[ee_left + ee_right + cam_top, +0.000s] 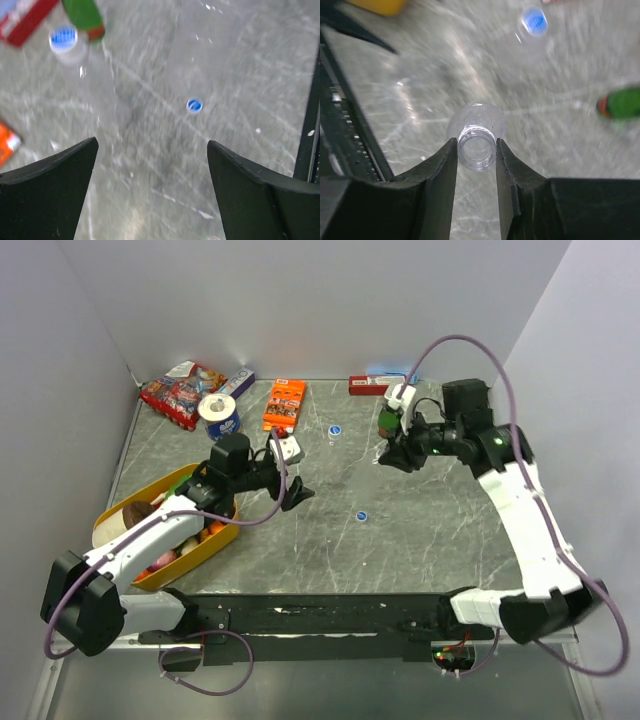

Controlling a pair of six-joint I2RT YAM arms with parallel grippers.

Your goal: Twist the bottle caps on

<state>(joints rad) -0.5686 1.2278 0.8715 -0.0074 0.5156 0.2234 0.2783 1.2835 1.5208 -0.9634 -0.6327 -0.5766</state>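
The right end effector [476, 145] was clamped on the neck of a small clear bottle [480, 117], one finger on each side just below the rim, and the bottle's mouth was open and uncapped, facing the wrist camera. It was held toward the far right of the grey marbled desk [430, 530], near a green bottle [387, 423] and not far from a red box [368, 385] at the back edge. The left end effector [152, 141] hung over the middle of the desk with its fingers spread wide apart and nothing between them. One blue cap [194, 105] lay flat on the desk ahead of those fingers, apart from both arms. A second blue cap [335, 430] sat farther back; in the blurred left wrist view it appeared to top a clear shape, though this could not be told for certain. A yellow basket [222, 538] of mixed items sat beside the left arm.
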